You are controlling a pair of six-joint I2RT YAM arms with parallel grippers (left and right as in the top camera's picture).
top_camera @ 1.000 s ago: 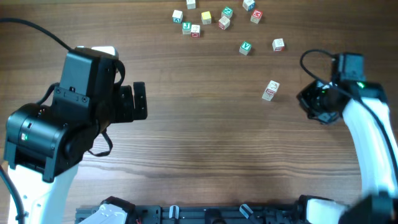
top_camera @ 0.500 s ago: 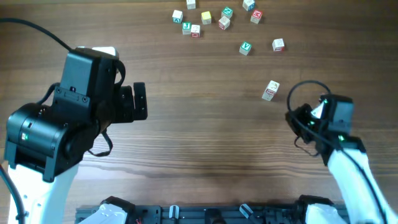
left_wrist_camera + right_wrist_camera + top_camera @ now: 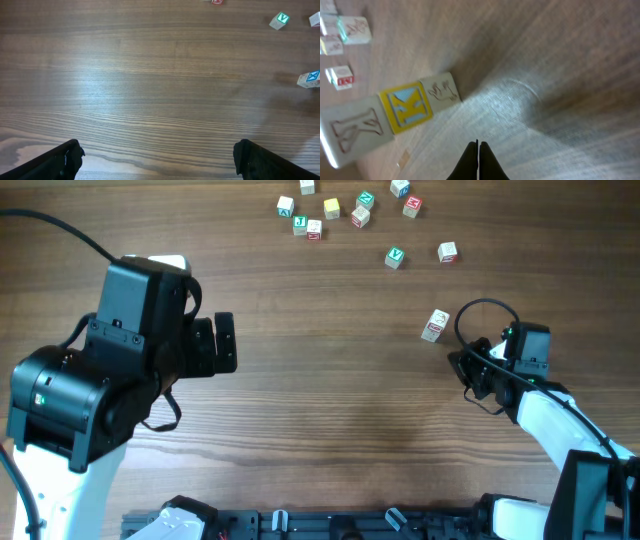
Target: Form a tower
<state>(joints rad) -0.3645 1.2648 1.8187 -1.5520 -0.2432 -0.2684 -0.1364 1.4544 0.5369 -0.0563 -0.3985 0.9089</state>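
Tower (image 3: 434, 326) of small letter cubes sits on wooden table (image 3: 330, 410), near R gripper (image 3: 468, 370) but not touching. R gripper's fingers pressed together, nothing between. L gripper (image 3: 157, 160) spread wide, well apart, far left. Loose cubes (image 3: 345, 205) scattered beyond.

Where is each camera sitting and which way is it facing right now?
Overhead: above the table, looking straight down; left pincer and right pincer show.
Left wrist: faces down at the table; its open fingertips in the bottom corners.
Right wrist: close to the table, facing the tower; its shut fingertips at the bottom edge.
Shared: overhead and right wrist both show the tower.
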